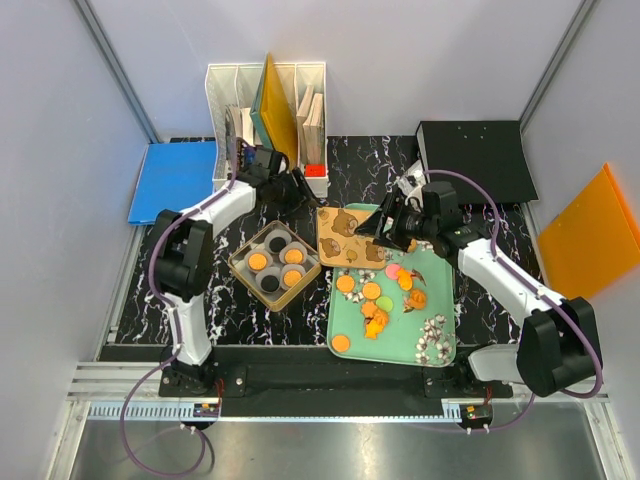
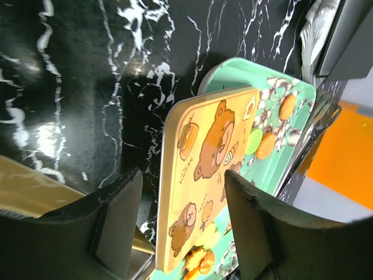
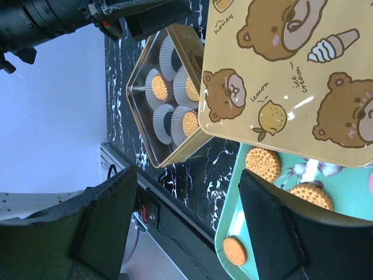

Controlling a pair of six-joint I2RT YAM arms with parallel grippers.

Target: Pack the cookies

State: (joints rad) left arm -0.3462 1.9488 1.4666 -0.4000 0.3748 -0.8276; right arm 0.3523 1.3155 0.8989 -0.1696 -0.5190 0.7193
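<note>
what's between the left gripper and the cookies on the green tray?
The bear-print lid, ahead of the left gripper with the cookies beyond it. Clearest in the left wrist view.

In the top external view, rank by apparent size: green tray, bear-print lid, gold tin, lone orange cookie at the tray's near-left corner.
1. green tray
2. gold tin
3. bear-print lid
4. lone orange cookie

Top external: high at near edge, down onto whole table (image 1: pixel 230 310).
Left wrist: close, facing bear-print lid (image 2: pixel 204 175).
Right wrist: close above lid (image 3: pixel 291 76).
Shared: lid (image 1: pixel 345 235).
</note>
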